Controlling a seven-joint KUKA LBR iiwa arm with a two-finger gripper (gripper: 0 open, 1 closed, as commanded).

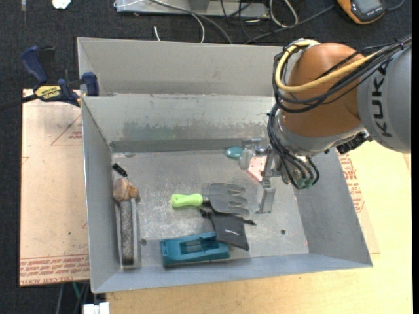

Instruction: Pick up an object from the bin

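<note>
A robotics lab: KUKA arm (393,103), metal bin (196,120), loose floor cables (230,5).

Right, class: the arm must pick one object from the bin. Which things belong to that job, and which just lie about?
Job: gripper; bin; green-handled spatula beside the gripper.
Lying about: blue case; long brush by the left wall; dark flat piece.

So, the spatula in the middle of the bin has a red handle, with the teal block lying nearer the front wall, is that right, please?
Not quite: the camera view shows that the spatula has a lime green handle, not a red one. The rest holds: it lies in the middle of the bin, with the teal block nearer the front wall.
</note>
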